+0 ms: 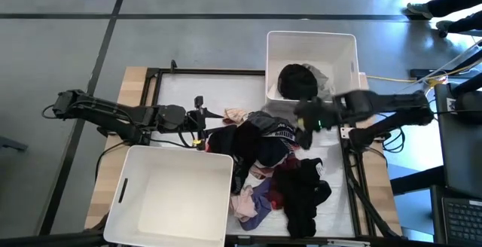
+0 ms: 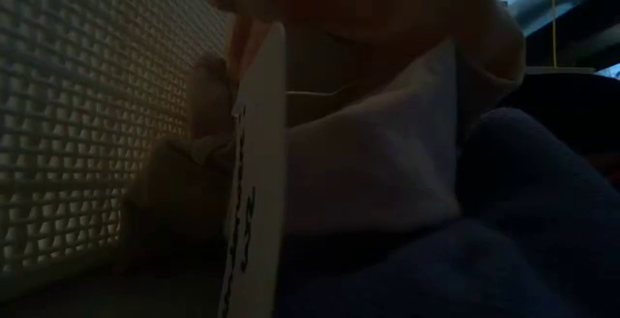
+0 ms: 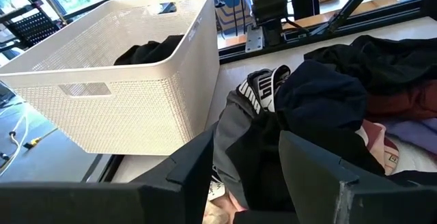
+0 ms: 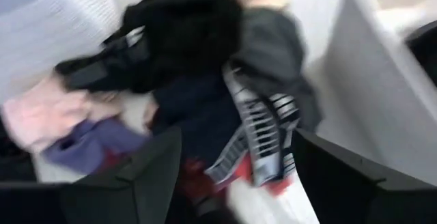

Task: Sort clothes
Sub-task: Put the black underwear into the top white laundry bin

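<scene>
The clothes (image 1: pixel 275 164) lie in a mixed pile at the table's middle and right: black, maroon, pink, purple and a striped piece (image 4: pixel 263 125). One black garment (image 1: pixel 296 80) lies inside the far white bin (image 1: pixel 348 47). My left gripper (image 1: pixel 202 123) is open at the pile's left edge, well above the table, with dark clothes (image 3: pixel 311 94) just ahead of its fingers. My right gripper (image 1: pixel 305 125) is open and slants down above the pile's far right part, close to the far bin; it holds nothing (image 4: pixel 239 183).
A second white bin (image 1: pixel 169 198) stands at the near left, with nothing in it that I can see. Cloth lies right against the low camera: a pale garment with a label (image 2: pixel 254 173) and a purple one (image 2: pixel 484 250), beside a bin wall (image 2: pixel 77 114).
</scene>
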You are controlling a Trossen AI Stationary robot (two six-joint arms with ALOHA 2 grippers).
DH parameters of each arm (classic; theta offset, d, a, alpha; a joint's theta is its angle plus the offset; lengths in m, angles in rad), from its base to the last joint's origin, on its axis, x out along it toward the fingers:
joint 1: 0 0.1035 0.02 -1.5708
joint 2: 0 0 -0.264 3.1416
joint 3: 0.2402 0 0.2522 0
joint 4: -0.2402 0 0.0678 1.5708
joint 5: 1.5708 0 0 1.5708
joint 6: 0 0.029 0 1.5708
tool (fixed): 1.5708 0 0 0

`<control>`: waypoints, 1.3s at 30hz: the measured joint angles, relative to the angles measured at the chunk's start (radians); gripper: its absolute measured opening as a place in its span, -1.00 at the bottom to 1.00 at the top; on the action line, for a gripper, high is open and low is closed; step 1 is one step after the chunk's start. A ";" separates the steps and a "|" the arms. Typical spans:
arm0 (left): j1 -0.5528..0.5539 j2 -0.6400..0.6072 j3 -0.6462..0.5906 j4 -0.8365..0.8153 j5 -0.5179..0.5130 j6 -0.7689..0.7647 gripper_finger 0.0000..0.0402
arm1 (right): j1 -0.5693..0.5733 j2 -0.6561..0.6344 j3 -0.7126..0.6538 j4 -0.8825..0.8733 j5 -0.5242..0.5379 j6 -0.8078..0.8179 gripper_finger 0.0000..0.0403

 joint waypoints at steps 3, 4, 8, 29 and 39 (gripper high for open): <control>0.000 0.000 0.000 0.000 0.000 0.000 -0.21 | 0.109 0.022 0.000 -0.002 0.026 0.097 0.37; 0.000 0.000 0.000 0.000 0.000 0.000 -0.21 | 0.145 0.033 0.000 -0.003 0.036 0.127 0.37; 0.000 0.000 0.000 0.000 0.000 0.000 -0.21 | 0.272 0.085 0.000 -0.031 0.070 0.216 0.37; 0.000 0.000 0.000 0.000 0.000 0.001 -0.21 | 0.564 0.319 -0.021 -0.174 0.021 0.545 0.37; 0.000 0.000 0.000 0.000 0.000 0.022 -0.21 | 0.562 0.311 -0.230 -0.092 -0.049 0.519 0.37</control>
